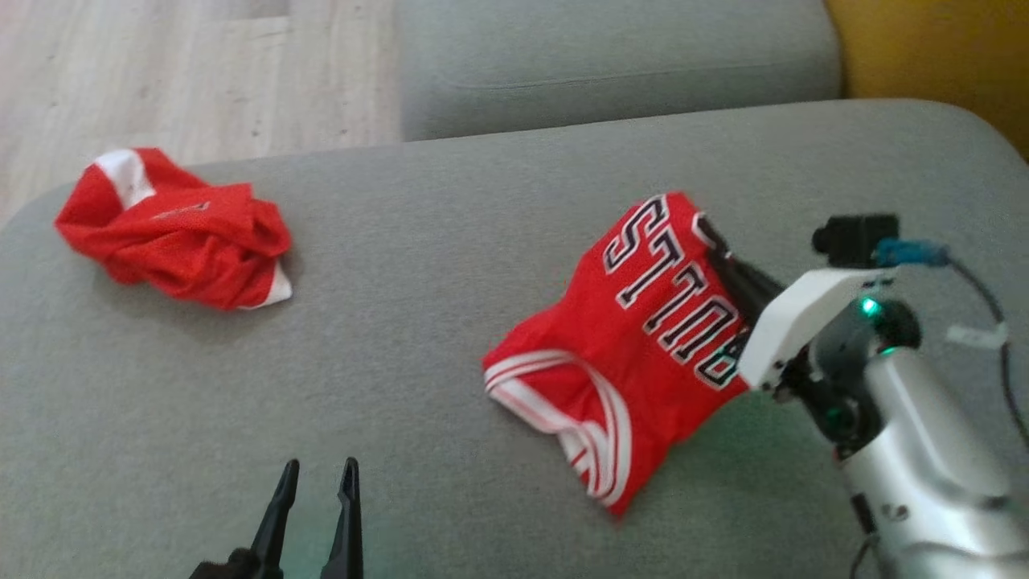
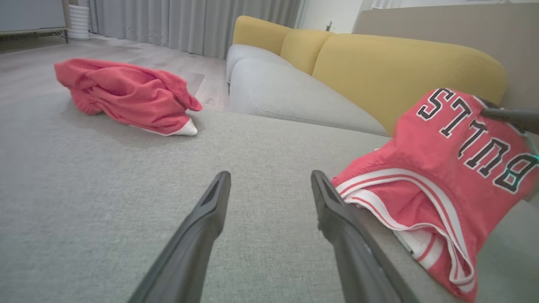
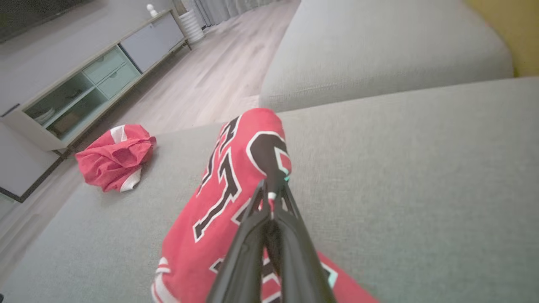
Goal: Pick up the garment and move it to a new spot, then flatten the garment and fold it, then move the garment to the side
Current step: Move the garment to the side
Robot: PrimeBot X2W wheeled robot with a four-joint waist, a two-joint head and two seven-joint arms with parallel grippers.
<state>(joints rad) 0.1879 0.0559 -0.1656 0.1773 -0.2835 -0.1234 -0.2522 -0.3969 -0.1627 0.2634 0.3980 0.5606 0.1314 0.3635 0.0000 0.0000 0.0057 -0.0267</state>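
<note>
Garment (image 1: 643, 354) pinched by right tool (image 1: 713, 241), partly raised.

We see our right arm (image 1: 924, 450) silver, wrist housing (image 1: 804, 322) white with a green light (image 1: 868, 306) — black camera (image 1: 854, 237), blue plug (image 1: 912, 252), grey cable (image 1: 982, 291); fingers (image 1: 347, 515) long, dark, tapered.

We log a grey sofa seat (image 2: 105, 176) under the left gripper (image 2: 269, 179), another grey cushion (image 2: 273, 90) ahead of it, yellow backrests (image 2: 400, 63) ahead right, and pale wood floor (image 2: 139, 52) and grey curtains (image 2: 189, 21) far ahead left. Ahead left of the right gripper (image 3: 273, 191): a low cabinet (image 3: 105, 69).
</note>
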